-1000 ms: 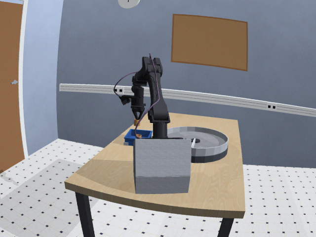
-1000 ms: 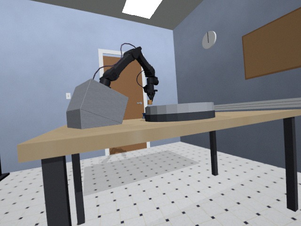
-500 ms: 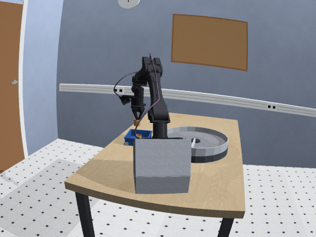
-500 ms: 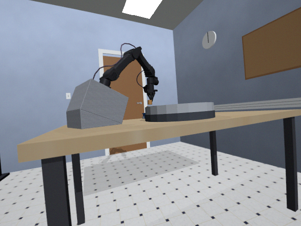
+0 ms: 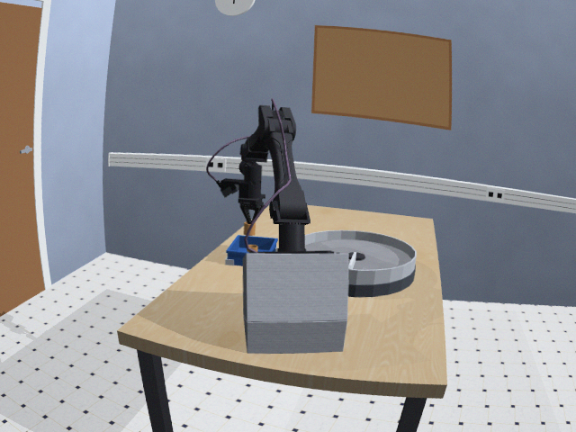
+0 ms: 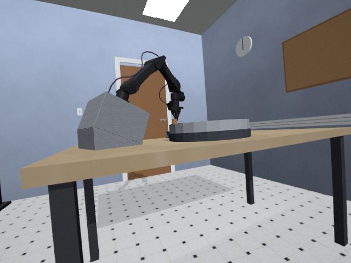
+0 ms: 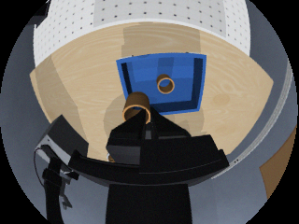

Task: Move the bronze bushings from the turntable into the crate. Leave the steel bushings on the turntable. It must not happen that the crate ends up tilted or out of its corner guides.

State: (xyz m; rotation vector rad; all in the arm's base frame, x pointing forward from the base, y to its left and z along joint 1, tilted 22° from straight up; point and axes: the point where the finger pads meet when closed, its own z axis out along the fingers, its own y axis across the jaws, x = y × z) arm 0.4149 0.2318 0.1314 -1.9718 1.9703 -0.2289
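Observation:
My gripper (image 5: 249, 216) points down and is shut on a bronze bushing (image 5: 249, 228), holding it in the air above the blue crate (image 5: 251, 243). The held bushing also shows in the wrist view (image 7: 135, 107) at the fingertips, over the crate's near left corner (image 7: 163, 82), and in the exterior view (image 6: 174, 120). Another bronze bushing (image 5: 253, 247) lies inside the crate and shows in the wrist view (image 7: 164, 84) near its middle. The grey turntable (image 5: 367, 265) stands to the right of the arm's base; the part of its tray I see holds no bushing.
A large grey box (image 5: 295, 301) stands at the front of the table and hides the arm's base and part of the crate. A white divider (image 5: 352, 260) crosses the turntable's tray. The table's edge is close beyond the crate.

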